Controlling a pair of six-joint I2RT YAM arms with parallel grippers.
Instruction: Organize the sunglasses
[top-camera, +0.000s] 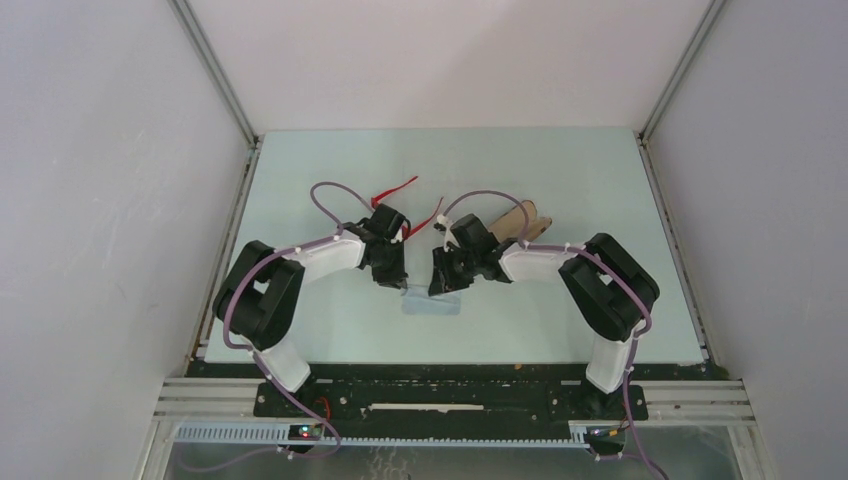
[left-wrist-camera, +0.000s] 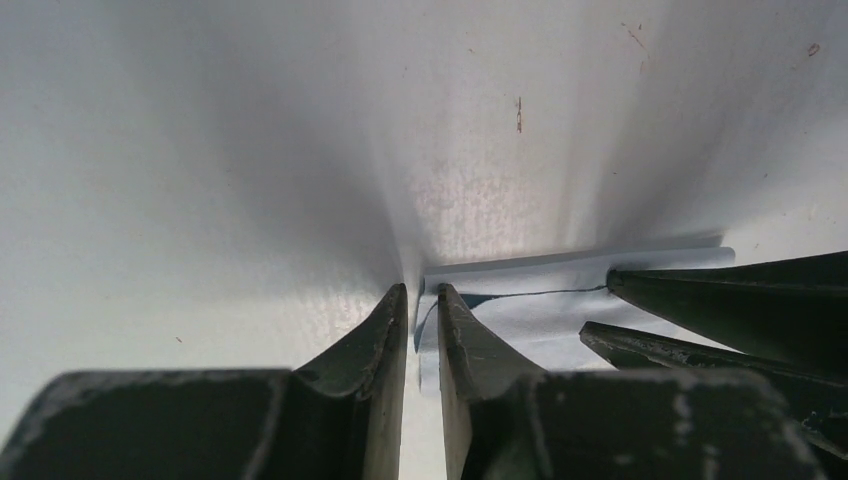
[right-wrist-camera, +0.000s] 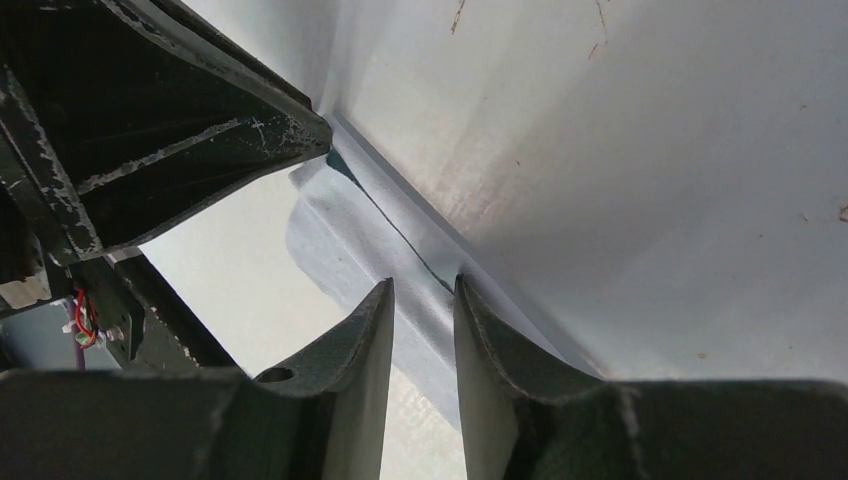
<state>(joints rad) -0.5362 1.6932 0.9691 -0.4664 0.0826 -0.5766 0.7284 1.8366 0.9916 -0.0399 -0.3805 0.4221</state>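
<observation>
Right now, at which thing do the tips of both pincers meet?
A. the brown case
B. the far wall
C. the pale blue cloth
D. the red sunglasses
C: the left pincer and the right pincer both have their tips at the edge of the pale blue cloth, while the red sunglasses and the brown case lie farther back, behind the arms.

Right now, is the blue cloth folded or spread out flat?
Folded, it seems: in both wrist views the blue cloth shows one layer's edge lying over another, and from above it is a narrow strip.
</observation>
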